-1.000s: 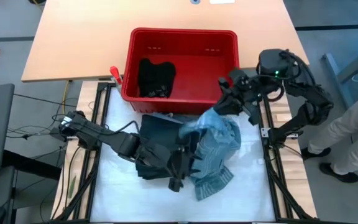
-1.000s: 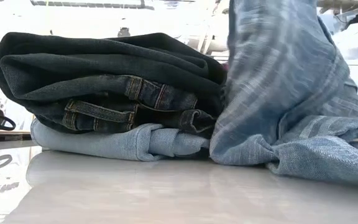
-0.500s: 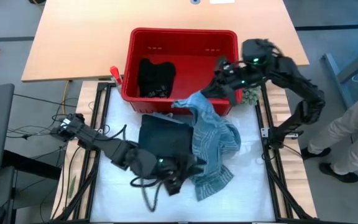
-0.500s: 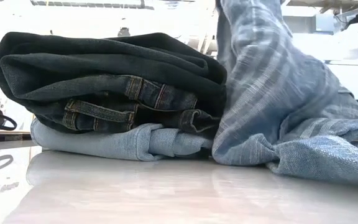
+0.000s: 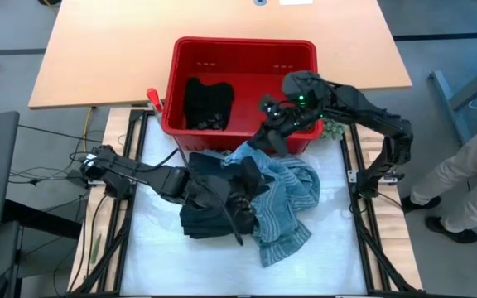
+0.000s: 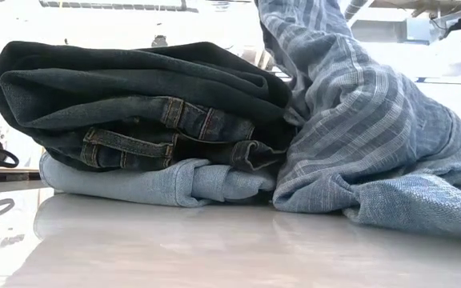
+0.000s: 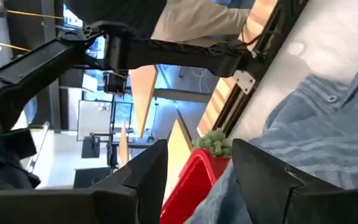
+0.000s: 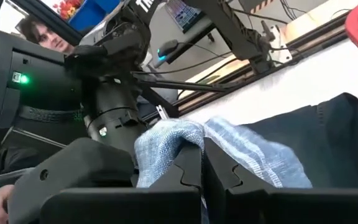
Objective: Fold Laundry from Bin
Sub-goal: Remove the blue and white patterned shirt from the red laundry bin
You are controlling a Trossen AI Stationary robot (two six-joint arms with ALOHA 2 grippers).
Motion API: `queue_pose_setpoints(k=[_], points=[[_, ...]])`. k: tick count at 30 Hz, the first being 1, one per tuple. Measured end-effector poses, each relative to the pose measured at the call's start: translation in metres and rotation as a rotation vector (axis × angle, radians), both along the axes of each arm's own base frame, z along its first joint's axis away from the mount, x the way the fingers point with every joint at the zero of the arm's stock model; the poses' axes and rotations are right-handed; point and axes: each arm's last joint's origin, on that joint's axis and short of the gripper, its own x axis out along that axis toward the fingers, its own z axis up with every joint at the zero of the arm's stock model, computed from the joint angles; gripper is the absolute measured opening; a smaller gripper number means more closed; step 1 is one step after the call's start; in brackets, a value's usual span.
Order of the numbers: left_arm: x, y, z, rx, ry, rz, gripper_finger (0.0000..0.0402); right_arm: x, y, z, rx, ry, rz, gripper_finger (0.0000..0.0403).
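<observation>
right gripper (image 5: 265, 142): clamped on striped garment (image 5: 292, 194), at bin (image 5: 243, 45)'s 6 o'clock rim
left gripper (image 5: 240, 217): fingers parted, empty; over folded jeans (image 6: 134, 96)

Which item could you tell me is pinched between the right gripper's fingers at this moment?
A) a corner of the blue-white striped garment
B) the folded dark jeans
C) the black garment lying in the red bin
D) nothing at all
A: the right gripper is shut on a bunched corner of the blue-white striped garment, lifted in front of the red bin.
</observation>
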Motion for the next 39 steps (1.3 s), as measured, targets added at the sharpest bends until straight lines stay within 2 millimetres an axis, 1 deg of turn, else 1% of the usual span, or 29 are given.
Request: queue_pose_setpoints(k=[4,8,12,19,25,27,30,36,37,39], points=[[0.0,0.006,-0.008,0.005,0.061,0.021,0.0169,0.008,0.001,-0.005,0.002,0.011,0.006,0.0022],[-0.002,0.011,-0.013,0.017,0.113,0.065,0.0169,0.008,0.0,-0.005,0.002,0.012,0.004,0.0022],[-0.002,0.014,-0.013,0.012,0.099,0.132,0.0169,0.008,0.0,-0.003,-0.002,-0.014,0.004,0.0023],[-0.003,0.015,-0.014,0.052,0.12,0.168,0.0169,0.009,0.002,-0.003,-0.004,-0.013,0.011,0.0023],[-0.004,0.018,-0.016,0.02,0.117,0.207,0.0165,0.009,0.003,-0.003,-0.009,-0.016,0.014,0.0023],[-0.004,0.019,-0.016,0.019,0.112,0.225,0.0155,0.009,0.002,-0.003,-0.01,-0.016,0.014,0.0023],[-0.004,0.02,-0.016,0.034,0.111,0.244,0.0122,0.009,0.002,-0.003,-0.01,-0.016,0.014,0.0023],[-0.005,0.019,-0.015,0.038,0.091,0.295,0.0017,0.008,0.003,-0.003,-0.001,-0.016,0.032,0.0035],[-0.005,0.018,-0.015,0.035,0.082,0.304,0.0009,0.008,0.003,-0.003,0.004,-0.017,0.049,0.0039],[-0.006,0.015,-0.014,0.038,0.069,0.315,0.0007,0.007,0.004,-0.002,-0.024,-0.033,0.087,0.0048]])
